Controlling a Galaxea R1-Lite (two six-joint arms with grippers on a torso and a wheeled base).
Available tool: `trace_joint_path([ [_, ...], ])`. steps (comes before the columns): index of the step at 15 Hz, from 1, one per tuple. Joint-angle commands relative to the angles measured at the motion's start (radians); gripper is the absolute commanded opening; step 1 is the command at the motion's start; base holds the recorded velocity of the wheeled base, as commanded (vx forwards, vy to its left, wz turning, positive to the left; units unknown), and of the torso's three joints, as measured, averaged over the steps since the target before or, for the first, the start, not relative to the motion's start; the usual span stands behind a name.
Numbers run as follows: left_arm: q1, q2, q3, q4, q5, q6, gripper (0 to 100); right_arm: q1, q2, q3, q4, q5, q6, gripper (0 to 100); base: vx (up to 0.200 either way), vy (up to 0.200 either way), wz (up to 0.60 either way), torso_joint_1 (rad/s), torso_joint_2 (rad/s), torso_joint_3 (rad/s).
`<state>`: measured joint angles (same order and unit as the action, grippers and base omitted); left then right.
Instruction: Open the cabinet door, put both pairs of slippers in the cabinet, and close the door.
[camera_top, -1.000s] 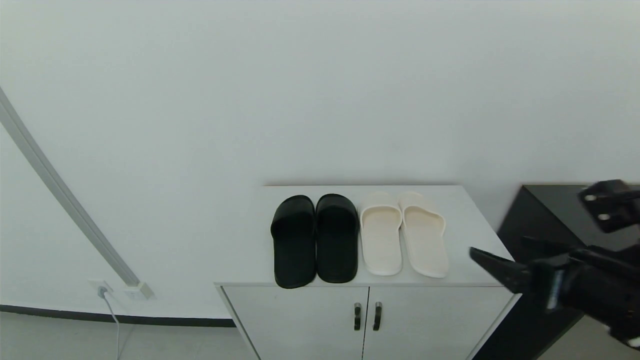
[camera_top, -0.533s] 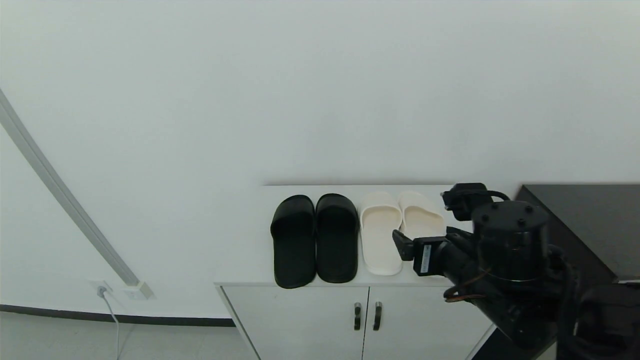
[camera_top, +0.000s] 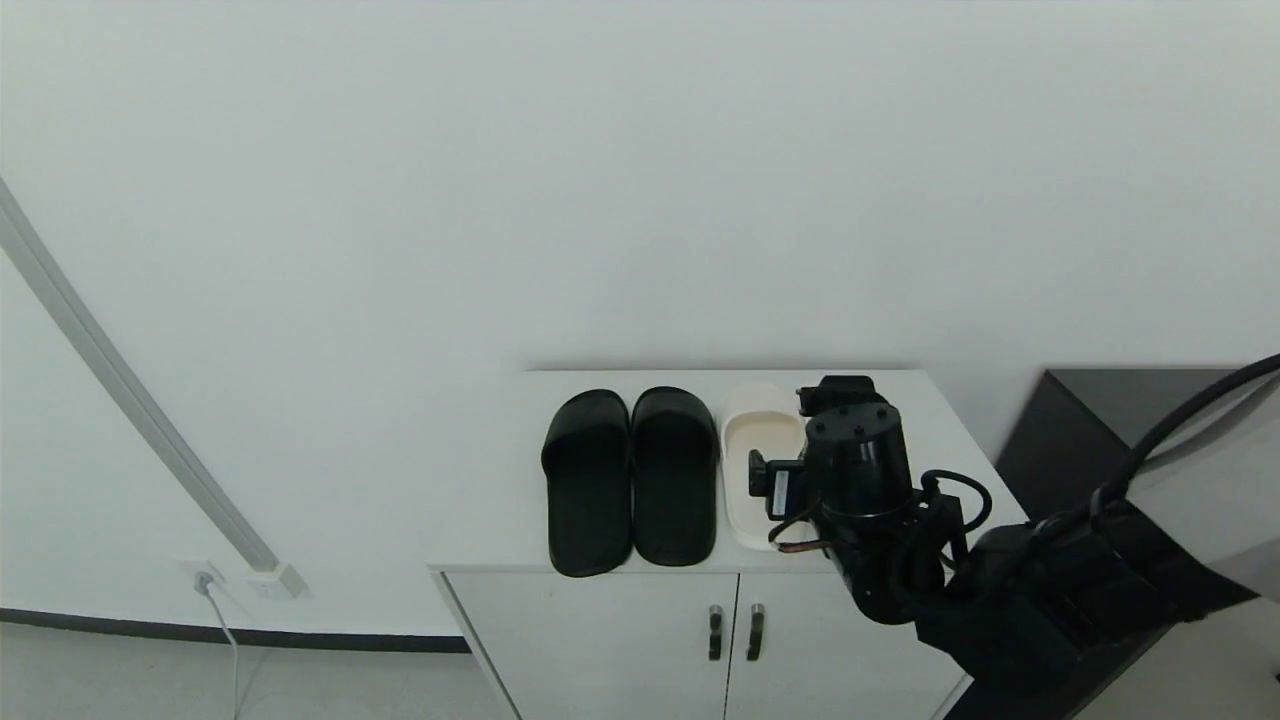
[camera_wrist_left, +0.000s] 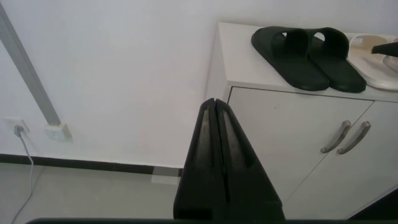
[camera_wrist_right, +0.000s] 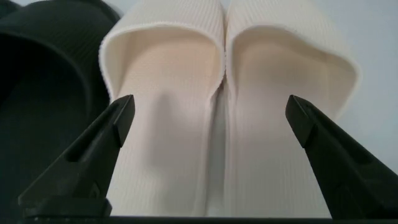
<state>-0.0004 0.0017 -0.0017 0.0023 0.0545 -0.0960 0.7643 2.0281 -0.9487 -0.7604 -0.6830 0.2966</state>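
A white cabinet (camera_top: 600, 640) stands with both doors closed, its two dark handles (camera_top: 735, 632) meeting at the middle. On its top lie a black pair of slippers (camera_top: 630, 480) and, to their right, a cream pair (camera_top: 760, 450), partly hidden by my right arm. My right gripper (camera_wrist_right: 208, 115) hovers open just over the cream pair (camera_wrist_right: 224, 124), one finger over each slipper. My left gripper (camera_wrist_left: 214, 106) is shut and empty, low and to the left in front of the cabinet (camera_wrist_left: 292, 137).
The white wall rises directly behind the cabinet. A black unit (camera_top: 1100, 400) stands close on the cabinet's right. On the left wall a grey conduit (camera_top: 100, 370) runs down to a socket with a cable (camera_top: 205, 578).
My right arm has swung in from the right edge across the cabinet top and now sits over the cream slippers. Both pairs lie as before.
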Motion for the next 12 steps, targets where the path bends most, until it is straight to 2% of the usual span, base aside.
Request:
trace_joint_path([
  [1,0.0,0.0,0.0,0.001,0.001,0.001,0,-0.023,0.07,-0.058,0.003,0.0,-0.004,100,0.0,0.0,0.0,0.0,0.0,0.0],
  [8,0.0,0.0,0.0,-0.001,0.001,-0.004,0,-0.086,0.187,-0.229,0.003,0.011,-0.082,100,0.0,0.0,0.0,0.0,0.0,0.0],
  [12,0.0,0.0,0.0,-0.001,0.001,-0.011,0,-0.108,0.201,-0.262,0.003,0.011,-0.093,100,0.0,0.0,0.0,0.0,0.0,0.0],
])
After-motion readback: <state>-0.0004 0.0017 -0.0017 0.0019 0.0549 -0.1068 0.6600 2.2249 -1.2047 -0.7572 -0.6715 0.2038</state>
